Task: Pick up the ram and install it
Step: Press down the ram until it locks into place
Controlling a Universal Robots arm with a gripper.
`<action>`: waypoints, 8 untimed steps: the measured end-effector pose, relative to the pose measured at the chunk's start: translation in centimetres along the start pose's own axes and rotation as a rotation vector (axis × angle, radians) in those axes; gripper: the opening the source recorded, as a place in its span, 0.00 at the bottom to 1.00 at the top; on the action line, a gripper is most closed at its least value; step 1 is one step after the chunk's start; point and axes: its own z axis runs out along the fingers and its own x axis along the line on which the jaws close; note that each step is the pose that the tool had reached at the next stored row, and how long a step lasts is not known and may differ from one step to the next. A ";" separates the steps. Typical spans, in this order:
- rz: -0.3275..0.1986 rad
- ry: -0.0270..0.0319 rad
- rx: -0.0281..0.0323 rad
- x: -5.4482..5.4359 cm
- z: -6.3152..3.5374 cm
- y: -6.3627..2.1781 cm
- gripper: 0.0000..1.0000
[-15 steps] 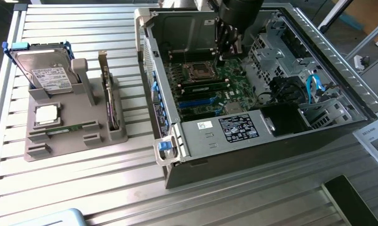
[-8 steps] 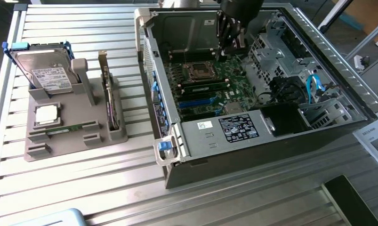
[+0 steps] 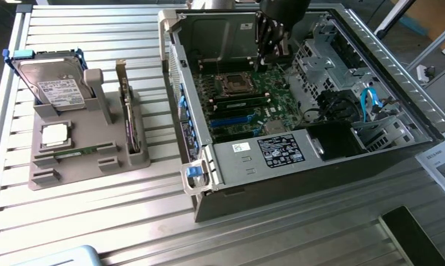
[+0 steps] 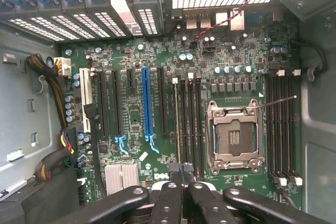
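**Gripper over motherboard, fingers closed**

Arm reaches down from above into the open PC case [image 3: 207,105]; gripper [image 3: 270,47] hangs over the motherboard [image 3: 244,102]. In the wrist view the gripper [image 4: 182,192] has its fingers pressed together, nothing between the tips. Ram [image 3: 241,103] appears seated in a slot beside the CPU socket [image 4: 234,136]. Exterior view also shows a grey holder [image 3: 82,152] with a hard drive [image 3: 54,83] and a second green stick [image 3: 78,151], well apart from the case.
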 end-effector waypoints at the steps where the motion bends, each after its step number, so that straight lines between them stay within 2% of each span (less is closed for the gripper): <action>1: 0.000 0.0001 0.0000 0.0 0.00 0.00 0.11; 8: 0.000 0.0000 0.0000 0.0 0.00 0.00 0.11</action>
